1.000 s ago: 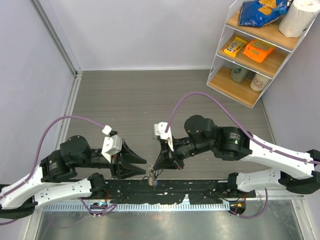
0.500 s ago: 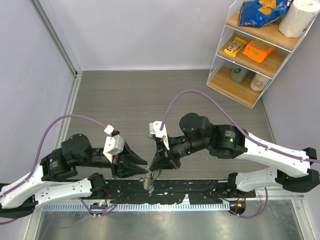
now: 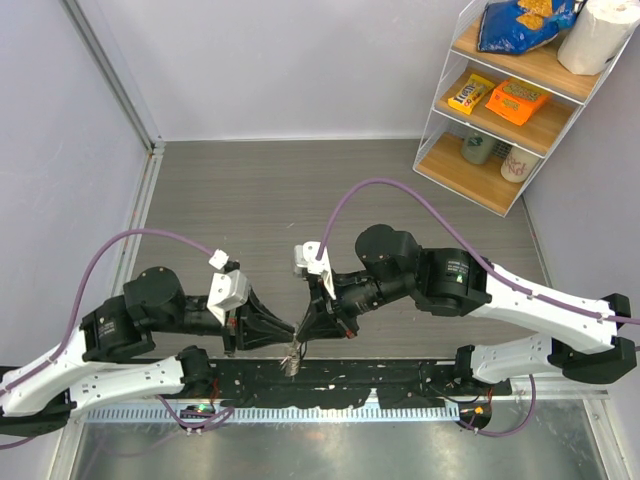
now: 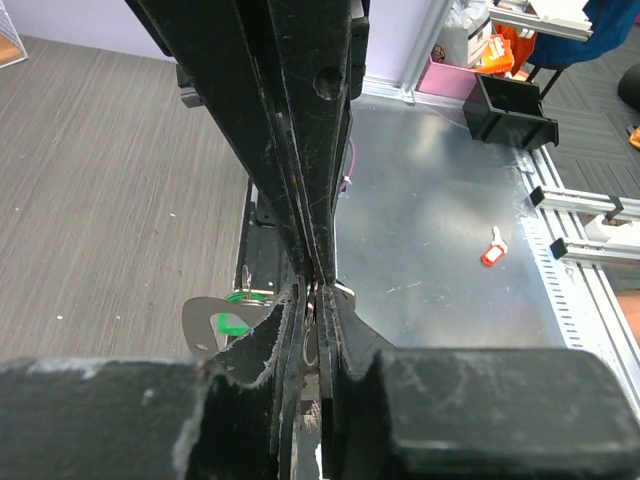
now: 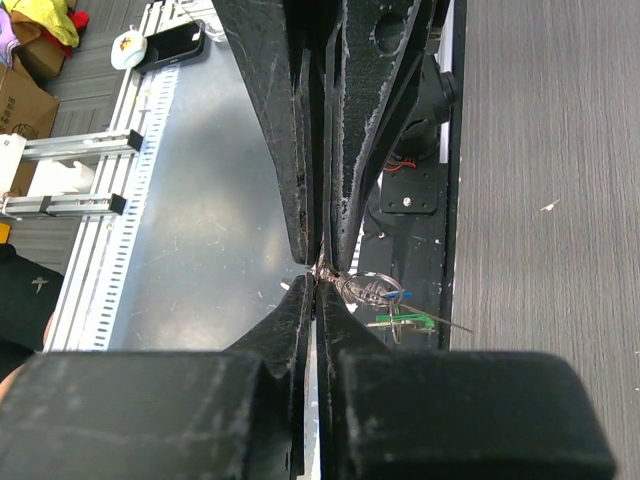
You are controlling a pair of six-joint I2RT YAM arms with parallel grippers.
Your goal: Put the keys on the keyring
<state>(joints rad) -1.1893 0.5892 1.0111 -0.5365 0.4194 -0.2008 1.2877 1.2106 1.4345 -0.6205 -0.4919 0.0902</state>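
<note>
Both ends clenched, tips almost touching, high over the black base rail (image 3: 400,378) at the near edge of the grey tabletop (image 3: 260,200). right gripper (image 5: 322,272): jaws pressed flat on the keyring (image 5: 366,290), thin wire loops sticking out just beside the pinch line. A blue-headed key (image 5: 398,295) and a green-headed key (image 5: 405,321) hang at it; whether they're threaded or just tangled is too small to tell. left gripper (image 4: 315,290): jaws closed too. The silvery holed head of another key touches one side of the pinch and a scrap of bright metal shows on the other; can't tell which it is clamping, the fingers (image 4: 300,130) hide the contact. Handling call: all of it light, stiff, slick metal, far smaller than the pads, so it will pivot or squirt out under a shallow pinch. The ring is probably springy wire, so hold it across the loop away from the split. Take a key flat on the blade and leave the head hole free. Loose keys will swing with any wrist roll. Room: next to none between the two tips, with the rail well below. Past it the edge drops to the metal bench (image 4: 430,230), where a red tag (image 4: 491,251) lies well apart. Free space is up and out over the tabletop, so lift before reorienting.
</note>
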